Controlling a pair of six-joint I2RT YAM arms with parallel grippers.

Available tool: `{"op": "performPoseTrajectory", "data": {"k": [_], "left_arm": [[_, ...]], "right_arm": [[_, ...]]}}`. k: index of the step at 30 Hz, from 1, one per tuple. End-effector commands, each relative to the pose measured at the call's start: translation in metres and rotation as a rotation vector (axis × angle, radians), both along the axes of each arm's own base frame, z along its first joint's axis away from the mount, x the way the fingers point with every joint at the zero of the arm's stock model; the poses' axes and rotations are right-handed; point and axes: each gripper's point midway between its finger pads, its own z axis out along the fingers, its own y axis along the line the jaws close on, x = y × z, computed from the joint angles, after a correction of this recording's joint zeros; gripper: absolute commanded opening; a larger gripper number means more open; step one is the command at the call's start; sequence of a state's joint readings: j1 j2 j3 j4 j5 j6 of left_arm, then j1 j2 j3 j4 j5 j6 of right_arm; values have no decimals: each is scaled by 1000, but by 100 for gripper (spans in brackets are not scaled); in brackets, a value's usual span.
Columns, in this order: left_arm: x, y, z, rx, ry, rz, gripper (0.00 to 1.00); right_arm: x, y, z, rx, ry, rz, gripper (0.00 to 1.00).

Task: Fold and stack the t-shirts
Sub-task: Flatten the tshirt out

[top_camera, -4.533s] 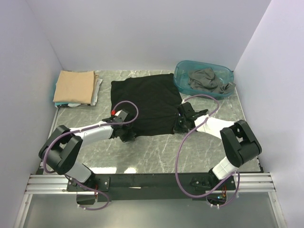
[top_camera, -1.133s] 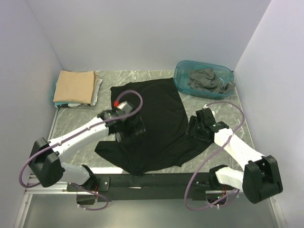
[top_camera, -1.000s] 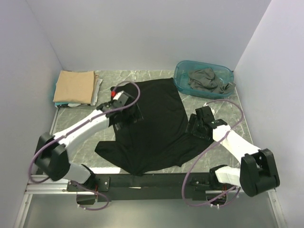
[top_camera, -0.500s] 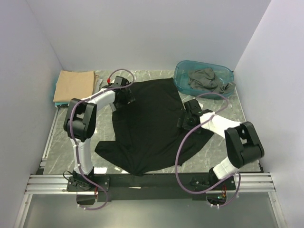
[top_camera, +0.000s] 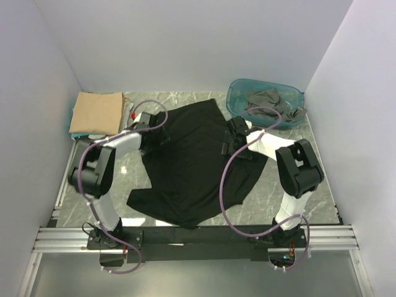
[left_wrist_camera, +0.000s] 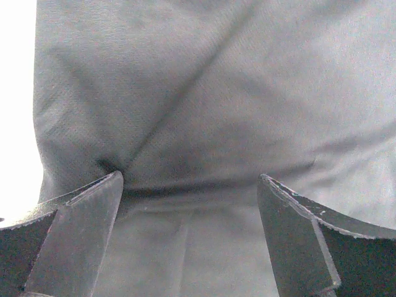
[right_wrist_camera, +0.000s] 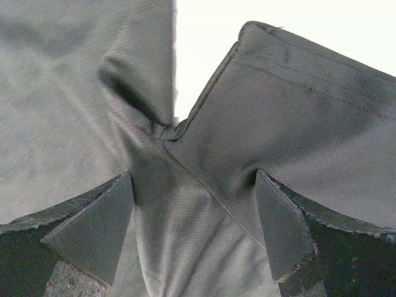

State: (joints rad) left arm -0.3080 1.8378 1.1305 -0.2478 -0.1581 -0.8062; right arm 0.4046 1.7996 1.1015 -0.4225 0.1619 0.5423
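Marble bench (top_camera: pixel 127 173) held one black t-shirt (top_camera: pixel 192 167), one tan t-shirt (top_camera: pixel 96 111), one grey t-shirt (top_camera: pixel 266 102) in a tub (top_camera: pixel 238 93); both jaws stood wide open, empty, over the black.

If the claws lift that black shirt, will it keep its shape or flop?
Likely flop: the black t-shirt creases and puckers softly in both wrist views. It looks thin, so probably light. Pushed, it would probably bunch, as its rumpled near edge suggests.

I see the black t-shirt (top_camera: pixel 192 164) spread open and wrinkled in the middle; the tan t-shirt (top_camera: pixel 96 111) lies folded atop thin pale t-shirts (top_camera: pixel 125 105) far left; the dark grey t-shirt (top_camera: pixel 267 102) sits crumpled far right
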Motion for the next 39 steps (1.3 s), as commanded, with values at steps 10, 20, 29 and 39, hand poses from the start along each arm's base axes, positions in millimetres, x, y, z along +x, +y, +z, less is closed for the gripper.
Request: {"op": "performPoseTrajectory", "data": {"k": [10, 20, 29, 39], "left_arm": [[-251, -17, -57, -56, 557, -32, 98], [-309, -55, -29, -194, 564, -196, 99], [-237, -39, 52, -40, 228, -144, 99], [-116, 1, 88, 24, -32, 28, 99]], "right_arm": [[71, 91, -2, -66, 8, 296, 84], [146, 178, 22, 25, -100, 485, 84], [147, 144, 155, -33, -332, 373, 85], [16, 110, 132, 144, -242, 288, 86]]}}
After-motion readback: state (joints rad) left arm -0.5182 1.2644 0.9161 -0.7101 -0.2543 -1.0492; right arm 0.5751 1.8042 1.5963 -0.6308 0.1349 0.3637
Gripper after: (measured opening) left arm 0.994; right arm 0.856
